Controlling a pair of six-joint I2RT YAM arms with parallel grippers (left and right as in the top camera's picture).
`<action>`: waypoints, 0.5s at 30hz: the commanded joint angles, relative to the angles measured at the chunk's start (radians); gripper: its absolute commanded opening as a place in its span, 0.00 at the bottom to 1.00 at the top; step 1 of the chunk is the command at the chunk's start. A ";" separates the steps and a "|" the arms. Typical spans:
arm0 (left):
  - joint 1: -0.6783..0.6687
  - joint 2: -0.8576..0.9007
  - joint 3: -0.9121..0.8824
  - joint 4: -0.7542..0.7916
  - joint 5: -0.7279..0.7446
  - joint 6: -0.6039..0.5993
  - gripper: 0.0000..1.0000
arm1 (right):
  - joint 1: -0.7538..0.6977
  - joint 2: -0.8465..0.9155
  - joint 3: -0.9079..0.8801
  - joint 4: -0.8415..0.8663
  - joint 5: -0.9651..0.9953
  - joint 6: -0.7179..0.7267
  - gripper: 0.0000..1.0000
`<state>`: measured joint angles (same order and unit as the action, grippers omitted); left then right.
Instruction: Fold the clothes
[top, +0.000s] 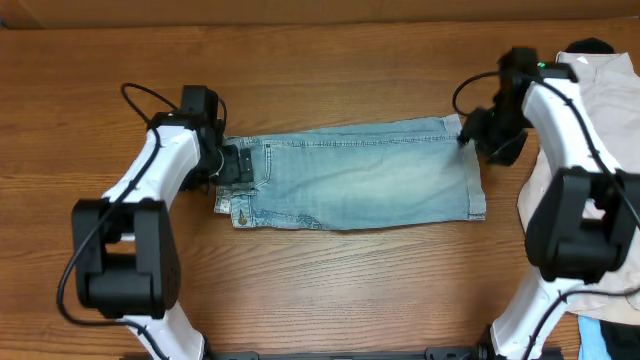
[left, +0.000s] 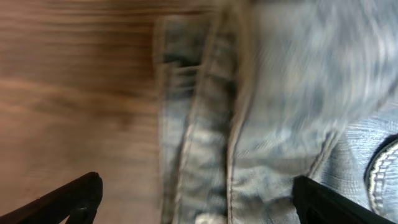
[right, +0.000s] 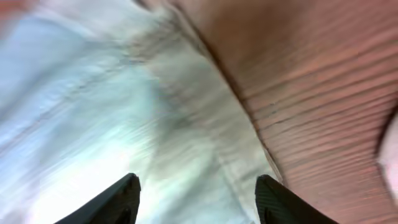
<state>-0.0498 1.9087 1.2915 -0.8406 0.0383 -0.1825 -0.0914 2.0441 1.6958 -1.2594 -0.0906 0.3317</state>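
The light-blue denim shorts (top: 360, 180) lie flat across the middle of the table, folded lengthwise, waistband to the left and leg hem to the right. My left gripper (top: 226, 164) is open over the waistband edge; in the left wrist view its fingers (left: 196, 199) straddle the waistband seams (left: 205, 124) with wood on the left. My right gripper (top: 478, 135) is open over the upper right hem corner; in the right wrist view its fingers (right: 196, 199) straddle the pale hem (right: 186, 124). Both wrist views are blurred.
A heap of pale beige clothing (top: 600, 110) lies at the right edge of the table, beside the right arm. A bit of blue fabric (top: 610, 335) shows at the bottom right corner. The wooden table (top: 330, 80) runs behind the shorts.
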 joint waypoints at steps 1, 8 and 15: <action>0.003 0.050 0.005 0.023 0.114 0.109 0.99 | 0.001 -0.071 0.034 -0.003 -0.019 -0.049 0.65; 0.003 0.116 0.005 0.036 0.143 0.108 0.93 | 0.002 -0.072 0.033 -0.003 -0.019 -0.048 0.62; 0.005 0.152 0.005 0.036 0.137 0.105 0.30 | 0.024 -0.072 0.033 -0.003 -0.028 -0.048 0.52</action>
<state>-0.0479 1.9957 1.3098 -0.8040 0.1467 -0.0956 -0.0856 1.9820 1.7176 -1.2682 -0.1020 0.2871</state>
